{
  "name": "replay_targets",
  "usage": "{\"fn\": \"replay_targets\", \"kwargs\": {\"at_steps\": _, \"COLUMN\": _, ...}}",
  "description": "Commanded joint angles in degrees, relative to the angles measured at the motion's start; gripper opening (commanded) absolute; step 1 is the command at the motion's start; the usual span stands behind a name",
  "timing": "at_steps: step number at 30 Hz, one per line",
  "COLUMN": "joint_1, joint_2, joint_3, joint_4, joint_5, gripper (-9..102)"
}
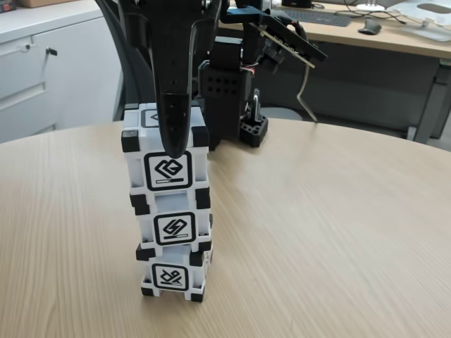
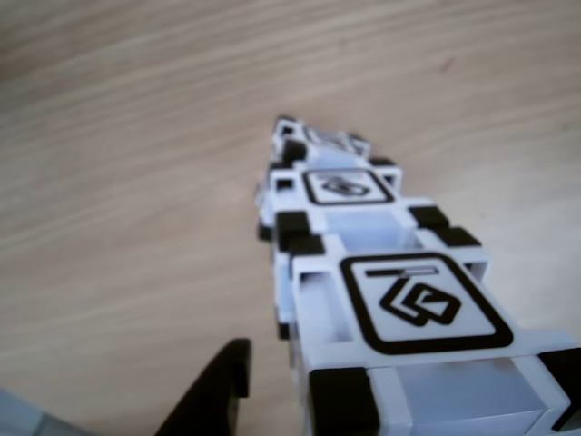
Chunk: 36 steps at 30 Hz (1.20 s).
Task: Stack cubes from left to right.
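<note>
White-and-black cubes stand three high on the wooden table (image 1: 338, 232): bottom cube (image 1: 171, 274), middle cube (image 1: 173, 224), top cube (image 1: 166, 160). Black gripper (image 1: 174, 144) hangs over the top cube's front face; it is open, not gripping. One finger (image 2: 213, 391) sits just beside the stack.

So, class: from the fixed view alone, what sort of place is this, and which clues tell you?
Most likely an office. Behind the round wooden table stands a desk with a keyboard and a mouse, and a pale cabinet is at the left.
</note>
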Motion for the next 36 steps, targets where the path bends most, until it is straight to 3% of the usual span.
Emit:
{"fn": "replay_targets", "kwargs": {"at_steps": 1, "joint_1": -1.9, "joint_2": 0.9, "joint_3": -2.5, "joint_4": 0.8, "joint_5": 1.1, "gripper": 53}}
{"fn": "replay_targets", "kwargs": {"at_steps": 17, "joint_1": -20.7, "joint_2": 0.0, "joint_3": -2.5, "joint_4": 0.8, "joint_5": 11.2, "gripper": 48}}
{"fn": "replay_targets", "kwargs": {"at_steps": 18, "joint_1": -21.6, "joint_2": 0.0, "joint_3": -2.5, "joint_4": 0.8, "joint_5": 11.4, "gripper": 44}}
{"fn": "replay_targets", "kwargs": {"at_steps": 19, "joint_1": -22.2, "joint_2": 0.0, "joint_3": -2.5, "joint_4": 0.8, "joint_5": 11.5, "gripper": 31}}
{"fn": "replay_targets", "kwargs": {"at_steps": 20, "joint_1": -22.8, "joint_2": 0.0, "joint_3": -2.5, "joint_4": 0.8, "joint_5": 12.7, "gripper": 7}}
{"fn": "replay_targets", "kwargs": {"at_steps": 21, "joint_1": -22.9, "joint_2": 0.0, "joint_3": -2.2, "joint_4": 0.8, "joint_5": 16.0, "gripper": 0}}
{"fn": "replay_targets", "kwargs": {"at_steps": 25, "joint_1": -23.0, "joint_2": 0.7, "joint_3": -1.4, "joint_4": 0.8, "joint_5": 22.1, "gripper": 0}}
{"fn": "replay_targets", "kwargs": {"at_steps": 36, "joint_1": -23.0, "joint_2": 0.4, "joint_3": -2.1, "joint_4": 0.3, "joint_5": 21.7, "gripper": 0}}
